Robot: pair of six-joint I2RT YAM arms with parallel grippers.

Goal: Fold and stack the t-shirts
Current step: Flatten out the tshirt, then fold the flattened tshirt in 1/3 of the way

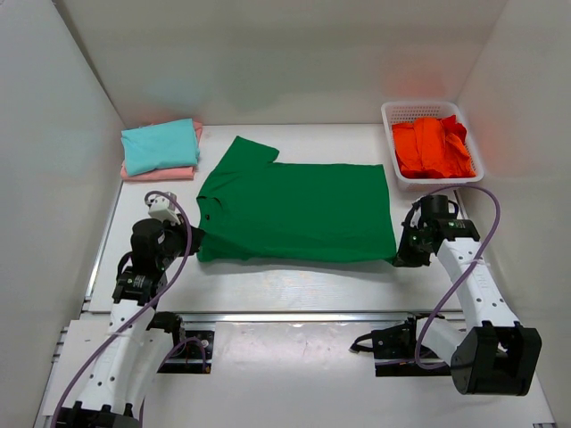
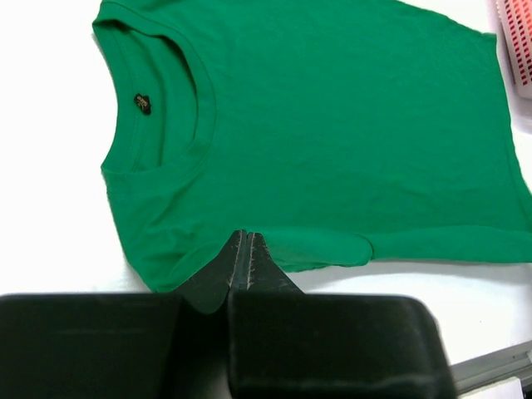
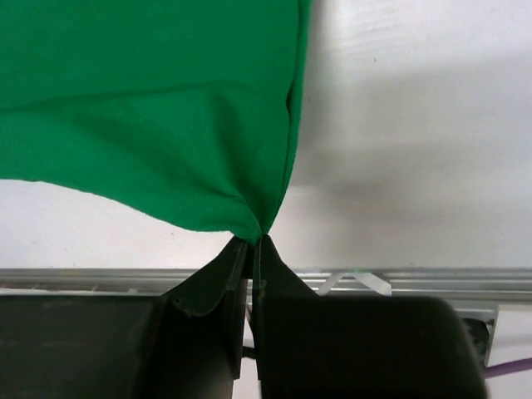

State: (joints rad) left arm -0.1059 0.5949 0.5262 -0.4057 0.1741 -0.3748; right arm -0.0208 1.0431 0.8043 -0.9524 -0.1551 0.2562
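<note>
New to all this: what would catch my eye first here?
A dark green t-shirt lies spread across the middle of the table, its near edge pinched by the left tool and the right tool. Far left, a folded teal t-shirt sits on a pale pink t-shirt; far right, an orange-red t-shirt fills a white basket.

Green shirt: smooth matt cloth, lightly creased where it bunches at the corners. Teal shirt and pink shirt, at 10 o'clock: soft matt cloth. Orange shirt, at 2 o'clock: matt cloth, rumpled. Basket: white plastic lattice with a slight sheen. Table: white, smooth, matt. Rail, at 6 o'clock: bare metal, dull finish. Left gripper and right gripper: smooth matt black plastic. Cable: purple, glossy sheath.
</note>
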